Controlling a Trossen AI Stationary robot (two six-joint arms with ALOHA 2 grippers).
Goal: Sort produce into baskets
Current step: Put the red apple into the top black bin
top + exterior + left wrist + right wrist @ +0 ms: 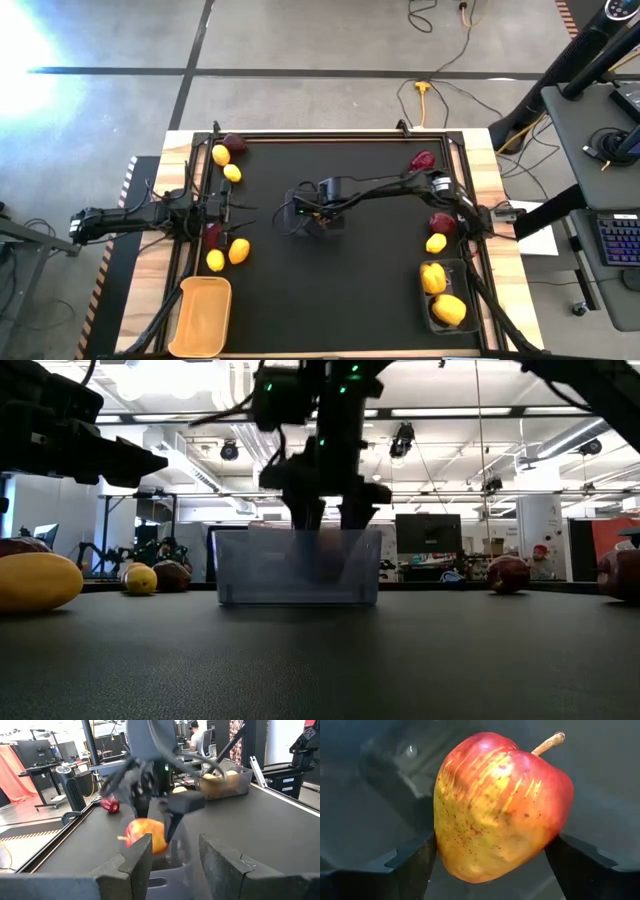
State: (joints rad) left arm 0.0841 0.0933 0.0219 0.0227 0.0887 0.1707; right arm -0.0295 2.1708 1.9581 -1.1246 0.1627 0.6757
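My right gripper (300, 215) reaches to the table's middle and is shut on a red-yellow apple (495, 805). It stands over the clear bin (298, 567), with its fingers down between the bin's walls. The apple also shows in the left wrist view (146, 835). My left gripper (175, 865) is open and empty at the table's left (228, 207), facing the clear bin. Lemons (221, 154) and dark-red fruits (234, 144) lie on the mat at left. More fruits (441, 222) lie at right. My right gripper pinches the apple's two opposite sides (442, 845) between its two fingers (412, 862), coming from above and pointing down. The apple sits tilted, its stem (550, 742) off to one side. Whether it touches the bin's floor, I cannot tell.
A yellow-orange bin (203, 315) stands at the near left. A dark bin (462, 272) at the near right holds yellow peppers (433, 278). A red fruit (422, 160) lies at the far right. Cables run beside both arms.
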